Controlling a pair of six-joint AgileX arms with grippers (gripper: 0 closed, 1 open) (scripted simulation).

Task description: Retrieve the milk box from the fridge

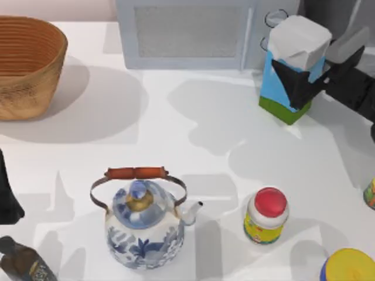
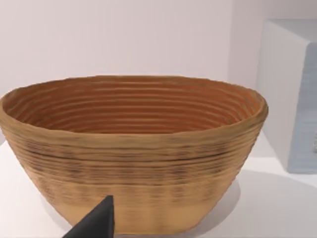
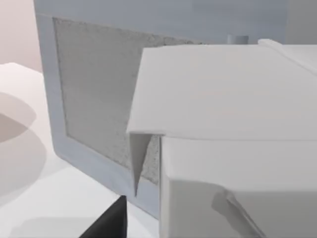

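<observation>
Right hand [image 1: 306, 79] open around milk box [image 1: 293, 64], dark fingers beside blue body below white folded top. Box upright on worktop [image 1: 193, 129], far right, just beside front of pale-grey-framed appliance [image 1: 187, 35]. Left hand [image 1: 7, 196] at left edge near basket [image 1: 26, 64]; finger opening cannot be told.

Bright, even light; soft grey shadows fall in several directions on the white table [image 1: 193, 152].
</observation>
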